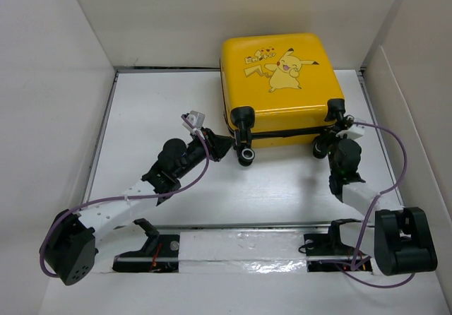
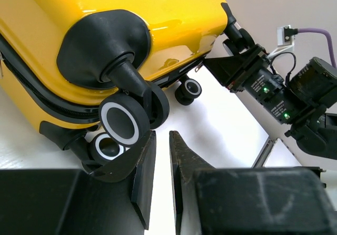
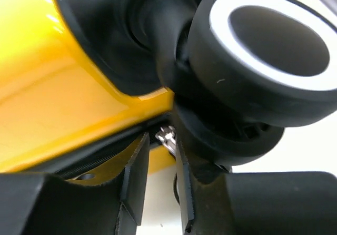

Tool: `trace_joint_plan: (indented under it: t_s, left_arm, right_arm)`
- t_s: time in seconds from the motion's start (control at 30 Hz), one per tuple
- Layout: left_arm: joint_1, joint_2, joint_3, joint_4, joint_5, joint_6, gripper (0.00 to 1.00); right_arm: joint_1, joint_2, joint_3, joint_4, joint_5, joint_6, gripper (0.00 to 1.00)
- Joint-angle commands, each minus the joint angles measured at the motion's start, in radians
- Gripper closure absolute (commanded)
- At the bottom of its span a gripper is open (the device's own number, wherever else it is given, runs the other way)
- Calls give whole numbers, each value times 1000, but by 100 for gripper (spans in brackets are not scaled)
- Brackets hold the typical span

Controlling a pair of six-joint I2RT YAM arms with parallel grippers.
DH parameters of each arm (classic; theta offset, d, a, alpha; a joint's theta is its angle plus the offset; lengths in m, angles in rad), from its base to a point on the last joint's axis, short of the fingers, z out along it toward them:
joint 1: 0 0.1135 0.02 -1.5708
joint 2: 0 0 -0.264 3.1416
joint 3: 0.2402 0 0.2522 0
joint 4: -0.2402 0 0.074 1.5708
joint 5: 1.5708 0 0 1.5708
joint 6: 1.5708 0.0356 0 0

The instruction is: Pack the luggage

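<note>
The luggage [image 1: 282,82], a yellow hard-shell suitcase with a Pikachu print, lies flat and closed at the back of the table, its black wheels [image 1: 246,156] facing the arms. My left gripper [image 1: 224,145] sits at its near left corner. In the left wrist view the left gripper [image 2: 162,137] has a narrow gap and is empty, just beside a white-ringed wheel [image 2: 124,121] of the suitcase [image 2: 158,13]. My right gripper [image 1: 330,144] is at the near right corner. In the right wrist view the right gripper [image 3: 157,140] is open around the metal zipper pull [image 3: 167,136] under a wheel [image 3: 268,35].
White walls enclose the table on the left [image 1: 42,117], back and right. A metal rail [image 1: 233,227] runs along the near edge between the arm bases. The right arm [image 2: 274,92] shows in the left wrist view beyond the suitcase's wheels.
</note>
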Motion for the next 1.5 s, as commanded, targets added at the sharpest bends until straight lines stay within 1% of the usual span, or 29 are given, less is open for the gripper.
trace_joint_plan:
  t_s: [0.0, 0.1, 0.13, 0.17, 0.23, 0.33, 0.47, 0.73, 0.83, 0.87, 0.93, 1.03, 1.13, 1.23, 1.27, 1.37, 1.47]
  left_arm:
    - [3, -24, 3, 40, 0, 12, 87]
    - [3, -27, 3, 40, -3, 13, 87]
    - [3, -27, 3, 40, -2, 12, 87]
    - [3, -27, 3, 40, 0, 12, 87]
    - [3, -22, 3, 43, 4, 11, 87]
    - [3, -22, 0, 43, 6, 11, 87]
    - [3, -25, 1, 42, 0, 14, 87]
    - [3, -13, 4, 46, 7, 14, 88]
    - [3, -16, 1, 46, 7, 14, 88]
    - [3, -15, 3, 46, 7, 14, 88]
    - [3, -13, 3, 46, 9, 14, 89]
    - [3, -12, 3, 51, 17, 11, 89]
    - [3, -12, 1, 53, 18, 11, 90]
    - [3, -13, 1, 53, 17, 11, 90]
    - [3, -15, 0, 53, 15, 11, 90]
    - [3, -10, 1, 53, 15, 11, 90]
    - [3, -10, 1, 53, 12, 12, 91]
  right_arm:
    - [-8, 13, 68, -88, 17, 8, 68]
    - [-17, 10, 72, -107, 15, 10, 66]
    - [-17, 10, 74, -109, 14, 7, 65]
    - [-17, 12, 74, -104, 0, 4, 61]
    - [-27, 36, 88, -98, -22, -4, 60]
    - [-45, 87, 117, -81, -63, -12, 61]
    - [-54, 136, 143, -14, -100, -38, 63]
    - [-54, 159, 181, 20, -157, -87, 66]
    - [-54, 130, 186, -7, -154, -98, 63]
    - [-45, 122, 184, -20, -148, -104, 59]
    - [-45, 112, 186, -33, -143, -101, 56]
    - [-45, 127, 197, -17, -147, -107, 55]
    - [-36, 139, 207, -6, -146, -122, 57]
    - [-36, 147, 226, -6, -143, -137, 64]
    - [-36, 150, 236, -9, -144, -142, 68]
    - [-36, 164, 253, -3, -155, -159, 74]
    - [-36, 173, 259, 3, -160, -167, 77]
